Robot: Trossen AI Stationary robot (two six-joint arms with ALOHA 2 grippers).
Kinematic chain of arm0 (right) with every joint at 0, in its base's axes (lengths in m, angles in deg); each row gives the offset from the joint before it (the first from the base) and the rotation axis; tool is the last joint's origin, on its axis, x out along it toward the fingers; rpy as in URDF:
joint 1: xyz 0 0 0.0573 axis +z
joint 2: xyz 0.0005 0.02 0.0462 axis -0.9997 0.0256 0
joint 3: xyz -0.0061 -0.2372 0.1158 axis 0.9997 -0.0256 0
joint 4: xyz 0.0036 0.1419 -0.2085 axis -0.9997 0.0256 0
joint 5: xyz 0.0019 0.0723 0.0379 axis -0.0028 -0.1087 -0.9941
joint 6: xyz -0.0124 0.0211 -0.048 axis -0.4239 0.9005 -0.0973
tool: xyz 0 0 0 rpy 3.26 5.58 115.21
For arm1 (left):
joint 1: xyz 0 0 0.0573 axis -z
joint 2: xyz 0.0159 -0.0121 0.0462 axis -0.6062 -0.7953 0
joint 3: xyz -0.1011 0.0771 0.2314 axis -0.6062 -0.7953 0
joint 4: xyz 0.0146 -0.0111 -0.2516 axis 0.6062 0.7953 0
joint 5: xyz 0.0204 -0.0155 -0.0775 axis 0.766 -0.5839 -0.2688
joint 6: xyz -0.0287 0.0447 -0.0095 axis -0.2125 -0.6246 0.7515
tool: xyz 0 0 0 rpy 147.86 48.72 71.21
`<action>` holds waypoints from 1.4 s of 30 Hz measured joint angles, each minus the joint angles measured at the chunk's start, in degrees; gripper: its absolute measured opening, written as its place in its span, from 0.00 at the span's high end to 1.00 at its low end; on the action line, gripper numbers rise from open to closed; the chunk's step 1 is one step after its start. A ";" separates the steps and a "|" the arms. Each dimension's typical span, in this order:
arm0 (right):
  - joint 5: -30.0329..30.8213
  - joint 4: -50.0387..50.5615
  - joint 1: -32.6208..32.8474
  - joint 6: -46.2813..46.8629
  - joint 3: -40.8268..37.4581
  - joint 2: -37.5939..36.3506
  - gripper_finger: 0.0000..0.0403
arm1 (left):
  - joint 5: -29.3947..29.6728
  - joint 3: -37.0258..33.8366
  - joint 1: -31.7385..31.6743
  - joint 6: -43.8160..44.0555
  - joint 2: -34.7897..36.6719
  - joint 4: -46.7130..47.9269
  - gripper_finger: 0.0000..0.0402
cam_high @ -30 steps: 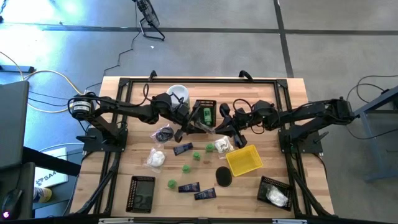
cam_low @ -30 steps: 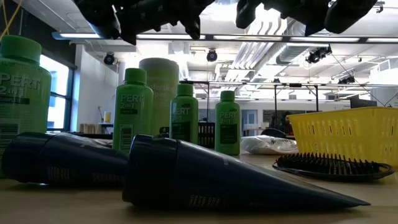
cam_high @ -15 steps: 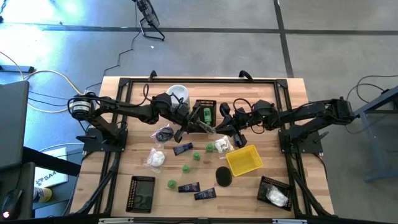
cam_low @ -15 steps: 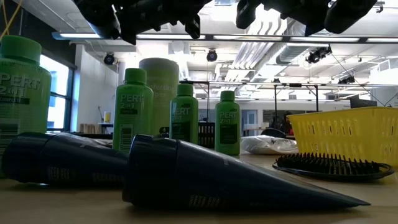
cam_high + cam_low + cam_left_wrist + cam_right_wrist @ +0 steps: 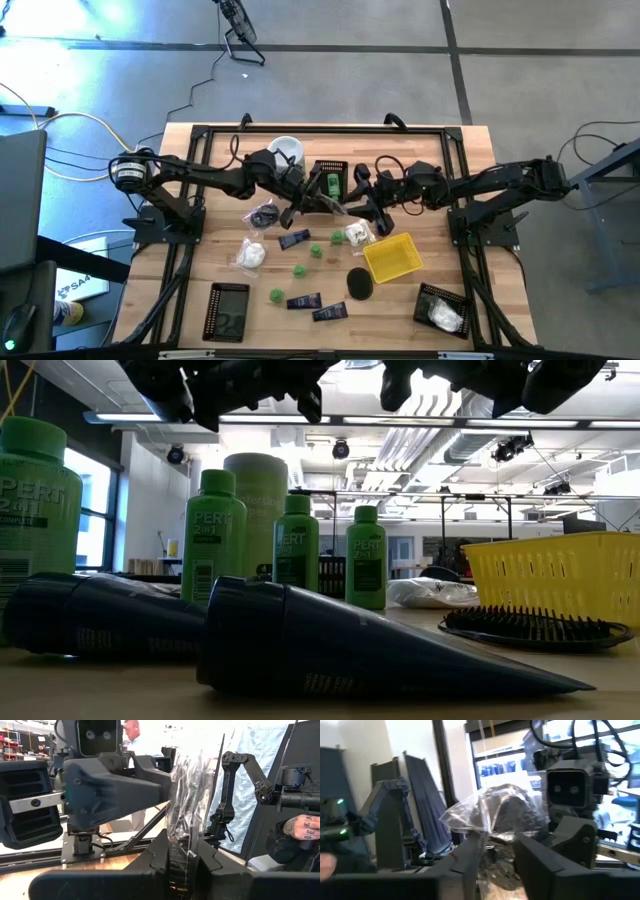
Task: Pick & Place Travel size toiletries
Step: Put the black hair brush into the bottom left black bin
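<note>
A clear plastic packet [image 5: 182, 800] with a dark piece inside hangs in the air between my two grippers, above the table's middle [image 5: 337, 206]. My left gripper [image 5: 181, 865] is shut on it. My right gripper [image 5: 497, 857] faces it from the table's right with its fingers apart, the packet [image 5: 495, 815] between and beyond them; whether they touch it, I cannot tell. Green bottles [image 5: 298, 270], navy tubes [image 5: 304, 300], white packets [image 5: 250, 255] and a dark round piece [image 5: 263, 215] lie on the table. My left gripper pinches the clear packet's lower part [image 5: 181, 851] between its two fingers, coming about level from the table's left. The packet stands upright above the fingers, clear of the table, its plastic crumpled.
A yellow basket [image 5: 392, 258] stands right of centre. Black mesh baskets sit at the near left [image 5: 228, 312], near right [image 5: 442, 310] and far middle [image 5: 330, 180]. A white canister [image 5: 285, 150] stands at the back. A black brush [image 5: 360, 283] lies by the yellow basket.
My right gripper has opened at the packet and turned slightly. The packet stays where it was, in my left gripper.
</note>
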 joint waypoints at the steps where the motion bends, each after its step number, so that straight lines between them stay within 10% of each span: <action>1: 0.57 0.00 -0.08 0.06 0.00 0.00 0.64 | 0.00 0.01 0.00 0.00 0.00 -0.01 0.93; 15: -15.39 11.76 -8.98 5.72 0.13 -9.67 0.52 | -2.81 0.01 -0.07 1.66 0.61 2.01 0.93; 42: -15.43 31.69 -13.13 1.15 0.02 -12.61 0.54 | 0.16 0.01 -0.04 4.48 10.49 27.42 0.92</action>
